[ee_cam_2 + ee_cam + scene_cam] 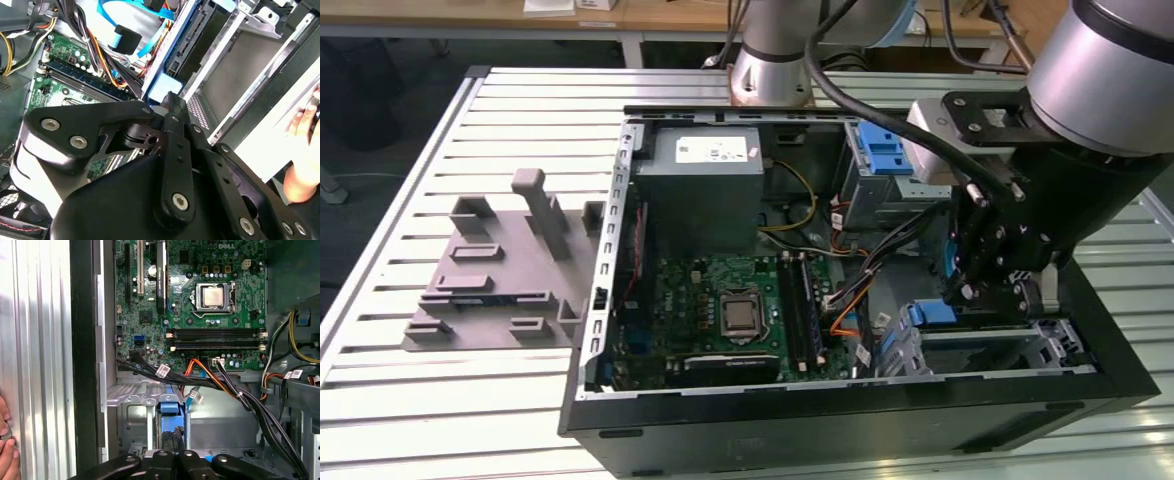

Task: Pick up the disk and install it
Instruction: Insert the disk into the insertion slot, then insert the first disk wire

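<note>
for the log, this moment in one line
gripper: low in drive bay | disk: on edge in bay, at gripper | hand: by case

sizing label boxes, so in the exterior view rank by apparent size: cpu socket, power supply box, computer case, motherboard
Largest to smallest:
1. computer case
2. motherboard
3. power supply box
4. cpu socket
None look alike.

Blue-bracketed disk — on edge, inside the metal drive cage.
</note>
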You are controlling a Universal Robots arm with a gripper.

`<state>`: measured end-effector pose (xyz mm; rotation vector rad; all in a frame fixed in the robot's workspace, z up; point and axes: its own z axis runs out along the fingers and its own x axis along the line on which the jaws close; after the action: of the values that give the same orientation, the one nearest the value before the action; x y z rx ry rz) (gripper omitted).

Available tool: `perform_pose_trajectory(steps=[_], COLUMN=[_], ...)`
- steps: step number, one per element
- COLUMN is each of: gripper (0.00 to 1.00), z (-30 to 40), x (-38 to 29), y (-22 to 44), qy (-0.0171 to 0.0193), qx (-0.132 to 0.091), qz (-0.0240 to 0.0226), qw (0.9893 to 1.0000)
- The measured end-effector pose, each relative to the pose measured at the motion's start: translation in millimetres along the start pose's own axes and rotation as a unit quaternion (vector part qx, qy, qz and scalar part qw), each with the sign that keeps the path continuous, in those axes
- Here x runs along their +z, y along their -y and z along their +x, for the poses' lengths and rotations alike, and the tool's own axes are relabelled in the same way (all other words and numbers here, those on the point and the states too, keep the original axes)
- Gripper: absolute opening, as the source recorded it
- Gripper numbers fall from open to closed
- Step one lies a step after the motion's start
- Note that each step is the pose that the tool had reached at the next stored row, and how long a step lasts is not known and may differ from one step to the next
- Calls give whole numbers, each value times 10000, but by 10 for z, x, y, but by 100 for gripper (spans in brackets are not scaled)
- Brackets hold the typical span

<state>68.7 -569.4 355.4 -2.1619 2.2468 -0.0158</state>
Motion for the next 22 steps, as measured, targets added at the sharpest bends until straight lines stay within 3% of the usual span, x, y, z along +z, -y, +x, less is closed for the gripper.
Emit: perform_pose_trajectory(steps=[16,19,22], gripper=[11,11,11], z=[0,-1,-3], x=[30,31,32], y=[2,29,98], qy=[0,0,-1], qx=[0,-1,0], qz=[0,0,0], qw=[10000,10000,10000])
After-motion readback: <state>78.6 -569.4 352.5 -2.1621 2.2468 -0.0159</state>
